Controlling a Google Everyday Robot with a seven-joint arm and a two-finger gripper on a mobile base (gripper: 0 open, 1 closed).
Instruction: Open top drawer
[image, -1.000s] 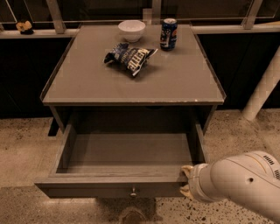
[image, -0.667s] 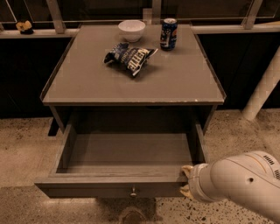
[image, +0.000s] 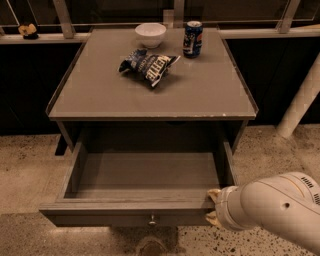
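End effector (image: 214, 206): at the right front corner of the drawer (image: 125, 216), against the end of the front panel. The fingers are spread, not pinching.

Drawer: pulled well out from under the tabletop (image: 210, 95). The knob (image: 152, 219) at centre front is not held.

Judgement: opening looks nearly done. If you pull more, draw straight back along the rails. A corner hold is off-centre and may skew the drawer and jam it. Go slow near the end of travel.

Bag (image: 148, 66), can (image: 193, 39) and bowl (image: 150, 35) sit close together, at the back of the tabletop.
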